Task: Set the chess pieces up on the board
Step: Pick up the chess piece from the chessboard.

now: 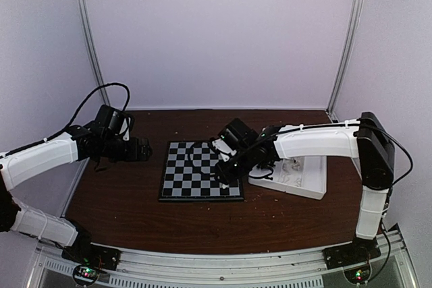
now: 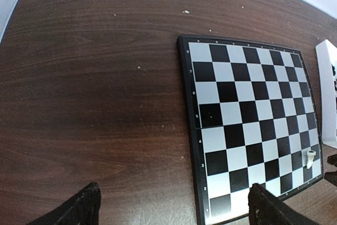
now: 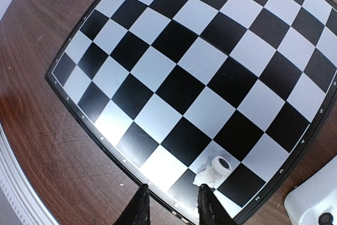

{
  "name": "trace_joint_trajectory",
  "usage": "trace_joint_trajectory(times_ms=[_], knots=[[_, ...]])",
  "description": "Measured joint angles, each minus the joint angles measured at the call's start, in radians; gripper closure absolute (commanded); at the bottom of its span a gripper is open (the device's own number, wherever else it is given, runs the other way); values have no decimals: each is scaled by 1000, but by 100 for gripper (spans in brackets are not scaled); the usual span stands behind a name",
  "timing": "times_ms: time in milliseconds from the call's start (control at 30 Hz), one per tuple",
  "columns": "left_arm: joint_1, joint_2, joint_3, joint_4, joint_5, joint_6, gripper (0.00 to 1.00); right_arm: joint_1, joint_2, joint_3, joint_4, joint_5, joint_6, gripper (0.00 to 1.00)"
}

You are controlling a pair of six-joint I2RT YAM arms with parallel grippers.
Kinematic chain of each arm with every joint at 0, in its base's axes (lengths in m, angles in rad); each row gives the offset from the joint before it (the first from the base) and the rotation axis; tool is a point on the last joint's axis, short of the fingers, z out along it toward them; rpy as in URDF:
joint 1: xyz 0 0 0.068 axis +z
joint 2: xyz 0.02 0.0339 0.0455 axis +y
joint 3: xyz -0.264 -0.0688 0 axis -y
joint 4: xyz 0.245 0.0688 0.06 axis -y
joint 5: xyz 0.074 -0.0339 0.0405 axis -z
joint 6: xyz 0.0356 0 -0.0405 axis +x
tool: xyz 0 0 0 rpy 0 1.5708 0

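The board (image 1: 201, 170) lies flat in the middle of the brown table. One white chess piece (image 3: 215, 169) lies tipped over on a square near the board's (image 3: 200, 61) near right corner; it also shows as a white piece (image 2: 310, 158) in the left wrist view. My right gripper (image 3: 171, 204) hovers over that board edge, jaws partly open with nothing between them. The piece rests just outside the right finger (image 3: 206, 204). My left gripper (image 2: 174, 209) stands wide open over bare table left of the board (image 2: 253, 125). Other chess pieces sit in the tray.
A white divided tray (image 1: 297, 180) sits to the right of the board, partly covered by the right arm; its corner (image 3: 316, 204) holds a black piece (image 3: 326, 218). Enclosure walls surround the table. Bare wood (image 2: 95, 88) spreads left of the board.
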Motion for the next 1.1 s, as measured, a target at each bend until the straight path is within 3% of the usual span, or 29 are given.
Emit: trace_joint_trajectory(times_ms=[833, 1100], knots=[[0, 23, 0, 15, 29, 8, 2, -6, 119, 42, -68, 104, 124, 66], [0, 23, 0, 15, 29, 11, 2, -7, 142, 72, -69, 109, 126, 75]])
